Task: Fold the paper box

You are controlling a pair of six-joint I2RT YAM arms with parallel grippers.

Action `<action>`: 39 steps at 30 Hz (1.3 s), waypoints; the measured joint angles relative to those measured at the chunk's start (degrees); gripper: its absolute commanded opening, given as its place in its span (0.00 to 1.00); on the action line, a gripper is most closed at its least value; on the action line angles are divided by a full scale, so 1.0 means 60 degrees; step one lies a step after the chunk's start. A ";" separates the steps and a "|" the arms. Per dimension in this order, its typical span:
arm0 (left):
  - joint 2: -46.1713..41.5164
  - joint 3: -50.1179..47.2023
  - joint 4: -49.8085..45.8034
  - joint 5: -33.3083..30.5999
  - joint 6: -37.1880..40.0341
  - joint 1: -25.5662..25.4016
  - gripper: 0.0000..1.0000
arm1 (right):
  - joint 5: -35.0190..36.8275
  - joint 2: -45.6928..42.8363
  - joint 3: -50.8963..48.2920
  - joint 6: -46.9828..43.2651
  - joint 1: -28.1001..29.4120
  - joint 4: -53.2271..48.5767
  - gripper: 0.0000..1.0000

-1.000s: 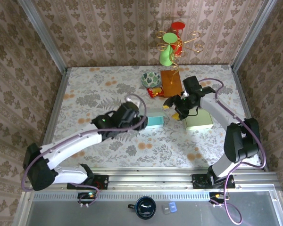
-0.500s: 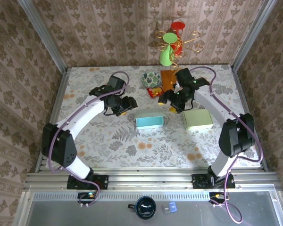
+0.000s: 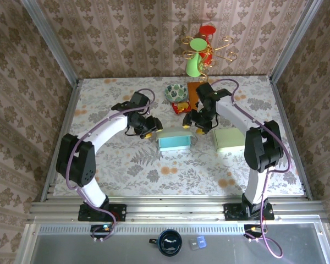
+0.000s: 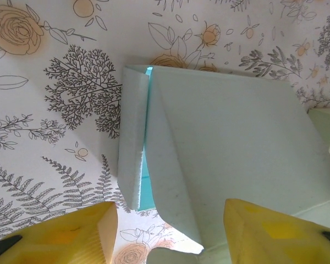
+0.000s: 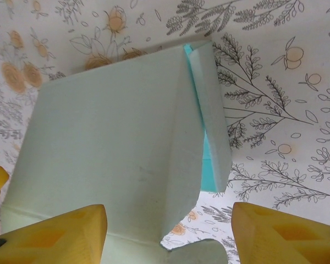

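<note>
Swung inward since a second ago, left claw [image 3: 147, 130] and right claw [image 3: 193, 124] sit just beside either end of the teal paper box [image 3: 175, 141] on the table [image 3: 110, 159]; both released, gripping nothing.

no legible text, label, brand or number, paper box [image 3: 175, 141] faces plain pale teal, table [image 3: 110, 159] floral-printed

The paper box [image 3: 175, 140] is coloured pale mint outside, and bright teal is shown within its folds. The table [image 3: 99, 104] is covered in white, printed with grey ferns and orange roses. Yellow fingers are carried by the left gripper [image 4: 168, 234] and the right gripper [image 5: 168, 234]. At three o'clock from the paper box, a pale green box [image 3: 231, 139] is seen. The walls [image 3: 126, 33] are papered in brown damask.
</note>
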 measured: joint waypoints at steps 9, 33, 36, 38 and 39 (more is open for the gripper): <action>0.0226 -0.0503 0.0328 0.0036 0.0080 -0.0018 0.54 | 0.0138 0.0073 -0.0076 -0.0131 0.0142 0.0000 0.63; 0.0605 -0.1322 0.1719 0.0146 0.0273 -0.0208 0.49 | 0.0135 0.0579 -0.1005 -0.0448 0.0160 0.0670 0.62; 0.0605 -0.1410 0.1869 0.0175 0.0302 -0.0208 0.48 | 0.0138 0.0619 -0.1075 -0.0455 0.0160 0.0794 0.60; 0.0605 -0.1479 0.1945 0.0182 0.0310 -0.0208 0.46 | 0.0135 0.0627 -0.1086 -0.0474 0.0160 0.0838 0.59; 0.0605 -0.1508 0.1989 0.0186 0.0321 -0.0208 0.45 | 0.0138 0.0627 -0.1096 -0.0484 0.0160 0.0882 0.59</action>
